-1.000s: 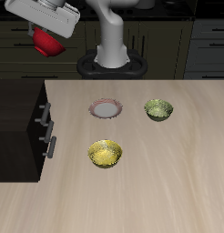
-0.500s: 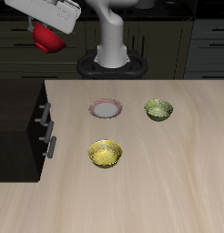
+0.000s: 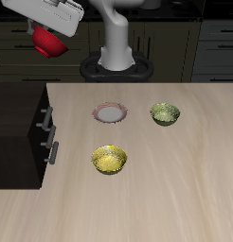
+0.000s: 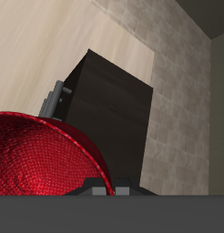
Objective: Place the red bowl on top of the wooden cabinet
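End effector [image 3: 52,34] grips the red bowl [image 3: 48,43] above the wooden cabinet [image 3: 19,123].

The red bowl [image 3: 49,42] was glossy bright red with a finely dimpled inside, the wooden cabinet [image 3: 19,128] near-black brown with silver handles [image 3: 49,138], and the table [image 3: 166,180] pale wood-grained.

Layout around the wooden cabinet [image 3: 19,123]

The wooden cabinet stands at one end of the table [image 3: 175,189], and the red bowl [image 3: 49,42] is held in the air above and behind it. Beside the cabinet on the tabletop lies a plate [image 3: 110,112]; beyond the plate sits one bowl [image 3: 165,114], and another bowl [image 3: 110,159] sits nearer the table's front edge.
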